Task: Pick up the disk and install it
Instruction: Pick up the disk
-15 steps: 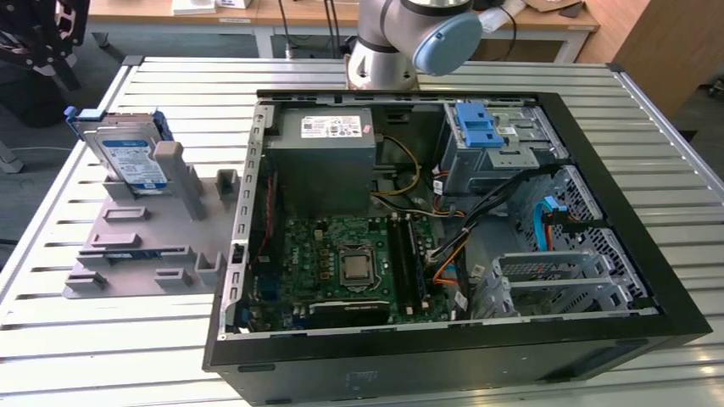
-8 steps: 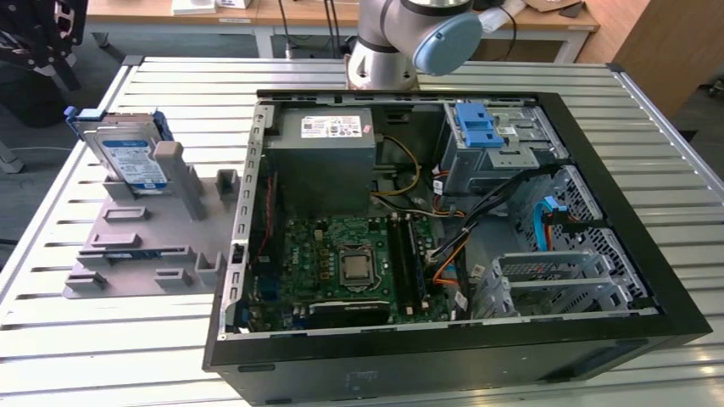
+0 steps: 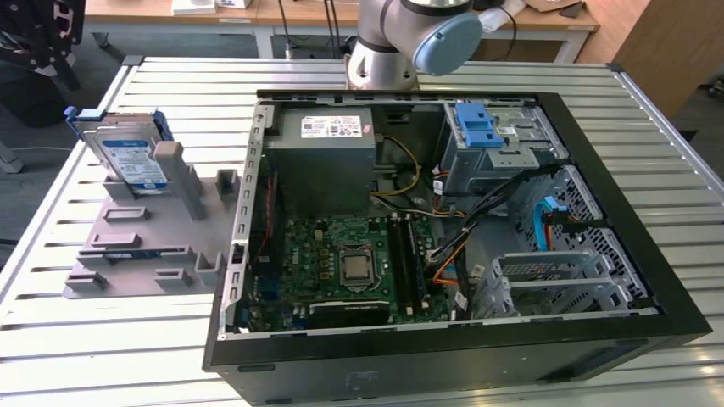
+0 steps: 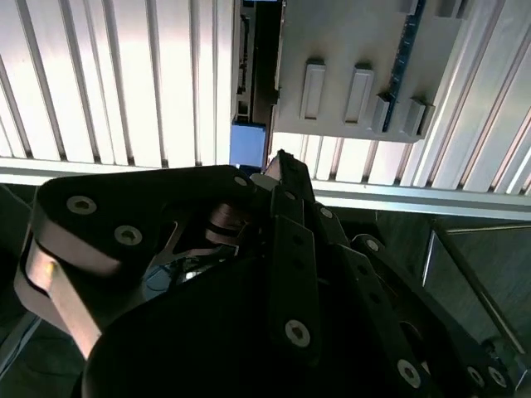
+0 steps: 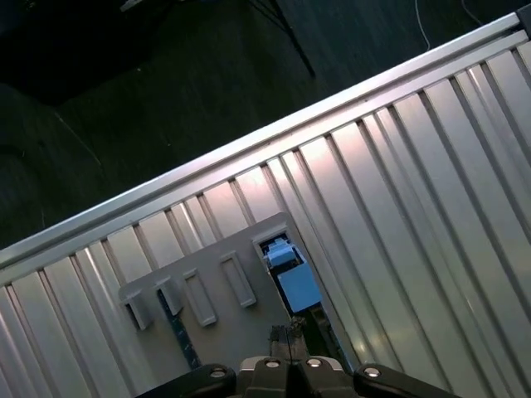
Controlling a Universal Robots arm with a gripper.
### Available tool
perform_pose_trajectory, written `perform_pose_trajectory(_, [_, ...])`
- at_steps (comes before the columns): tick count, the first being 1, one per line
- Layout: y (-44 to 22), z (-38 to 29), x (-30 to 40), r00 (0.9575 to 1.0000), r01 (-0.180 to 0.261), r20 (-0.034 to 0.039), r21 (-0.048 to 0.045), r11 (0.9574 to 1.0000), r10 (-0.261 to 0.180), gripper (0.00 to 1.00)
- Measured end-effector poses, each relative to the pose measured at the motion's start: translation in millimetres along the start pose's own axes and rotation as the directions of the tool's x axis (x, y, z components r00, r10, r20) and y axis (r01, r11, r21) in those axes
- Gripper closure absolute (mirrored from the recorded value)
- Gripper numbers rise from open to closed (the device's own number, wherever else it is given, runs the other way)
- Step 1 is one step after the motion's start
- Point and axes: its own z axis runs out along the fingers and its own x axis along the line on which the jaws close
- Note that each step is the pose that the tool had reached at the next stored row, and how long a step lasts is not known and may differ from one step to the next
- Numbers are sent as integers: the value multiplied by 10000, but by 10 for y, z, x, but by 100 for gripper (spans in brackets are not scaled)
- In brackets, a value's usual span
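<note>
Black linkage gripper (image 4: 278, 163) over the racked disk

The jaws are seen drawn together, with nothing gripped. The flat silver rectangular disk (image 3: 127, 157), white-and-blue labelled and blue-framed, is stood on edge in a grey slotted plastic holder (image 3: 147, 246), beyond the jaw tips and clear of them.

I saw an open black computer case (image 3: 453, 366) lying on the slatted aluminium table (image 3: 114, 356). Inside sat a grey power supply (image 3: 334, 148) next to a green motherboard (image 3: 311, 254), with a blue latch (image 3: 480, 129) on the drive cage. A grey fixture (image 3: 136, 254) lay just beside the case, on the exterior view's left.
</note>
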Motion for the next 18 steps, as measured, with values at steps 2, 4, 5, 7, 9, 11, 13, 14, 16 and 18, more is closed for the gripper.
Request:
perform_pose_trajectory(2, [0, 0, 0, 9997, 259, -7, -1, 9997, -259, 89])
perform_pose_trajectory(4, [0, 0, 0, 9996, 270, -8, -1, 9996, -270, 89])
perform_pose_trajectory(5, [0, 0, 0, 9996, 277, -8, 0, 9996, -277, 89])
perform_pose_trajectory(7, [0, 0, 0, 9996, 288, -8, -1, 9996, -288, 89])
perform_pose_trajectory(9, [0, 0, 0, 9996, 300, -9, -1, 9996, -300, 89])
perform_pose_trajectory(11, [0, 0, 0, 9995, 311, -9, -1, 9995, -311, 89])
perform_pose_trajectory(13, [0, 0, 0, 9995, 322, -9, -1, 9995, -322, 89])
perform_pose_trajectory(14, [0, 0, 0, 9995, 328, -10, -1, 9995, -328, 89])
perform_pose_trajectory(16, [0, 0, 0, 9994, 340, -10, -1, 9994, -340, 89])
perform_pose_trajectory(18, [0, 0, 0, 9994, 351, -10, -1, 9994, -351, 89])
